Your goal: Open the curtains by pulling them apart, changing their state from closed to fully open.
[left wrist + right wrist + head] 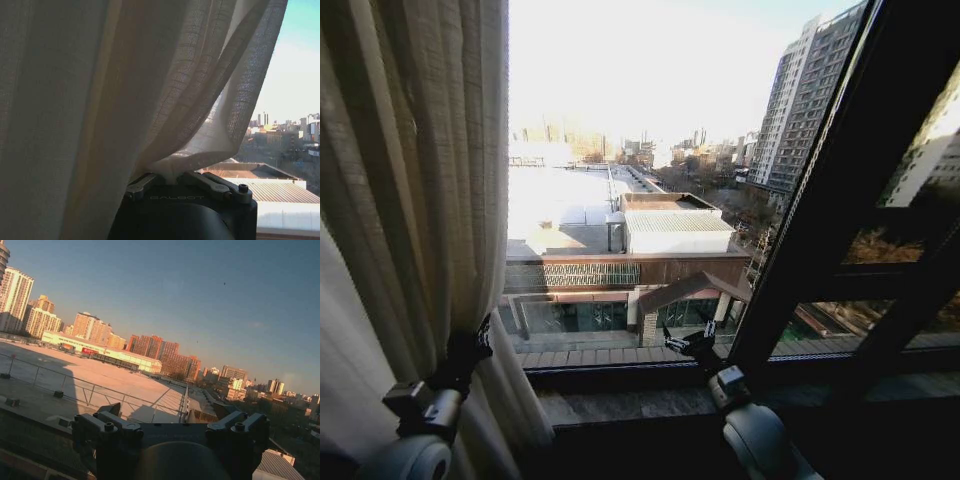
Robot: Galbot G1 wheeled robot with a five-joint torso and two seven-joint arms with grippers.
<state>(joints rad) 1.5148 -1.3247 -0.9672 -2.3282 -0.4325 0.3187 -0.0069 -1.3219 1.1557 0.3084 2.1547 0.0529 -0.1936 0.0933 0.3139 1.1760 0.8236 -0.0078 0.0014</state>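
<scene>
A sheer cream curtain (410,200) with long pleats hangs bunched at the left of the window. My left gripper (472,352) is low on its inner edge and shut on a pinch of the fabric. In the left wrist view the curtain (100,100) drapes down into the closed left gripper (172,176). My right gripper (688,345) is held up in front of the bare glass near the middle of the window, open. In its wrist view the right gripper (169,415) has its fingers (112,410) spread wide with nothing between them.
Thick dark window frame bars (840,180) slant across the right side. A stone sill (620,405) runs below the glass, just under both grippers. Rooftops and tall buildings lie beyond the pane.
</scene>
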